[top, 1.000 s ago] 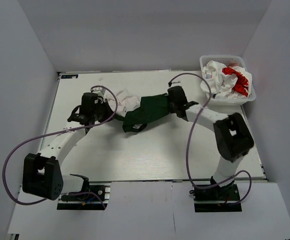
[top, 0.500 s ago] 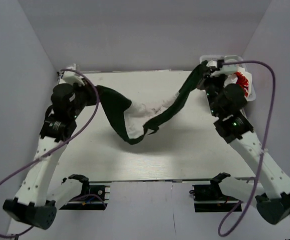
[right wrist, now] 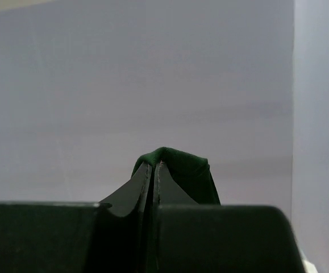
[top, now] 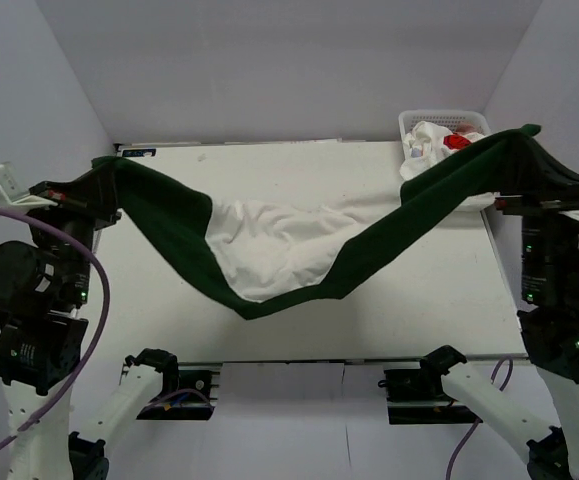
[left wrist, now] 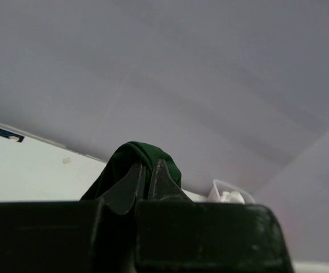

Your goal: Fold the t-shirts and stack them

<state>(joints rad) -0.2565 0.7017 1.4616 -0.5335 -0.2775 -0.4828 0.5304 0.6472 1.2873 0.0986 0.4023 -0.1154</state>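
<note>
Green-sleeved t-shirt point(top: 269, 250) hangs stretched between left gripper point(left wrist: 149, 170) and right gripper point(right wrist: 154, 168), both clamped on it

the t-shirt point(top: 269, 250) hung as a sagging band across the table point(top: 429, 300), pinched at the left edge by the left gripper point(top: 97, 185) and over the basket point(top: 439, 116) by the right gripper point(top: 535, 140), barring the way between near and far sides. bare tabletop lay behind and before it. the heaped basket filled the far right corner; walls point(top: 289, 70) closed three sides.
</note>
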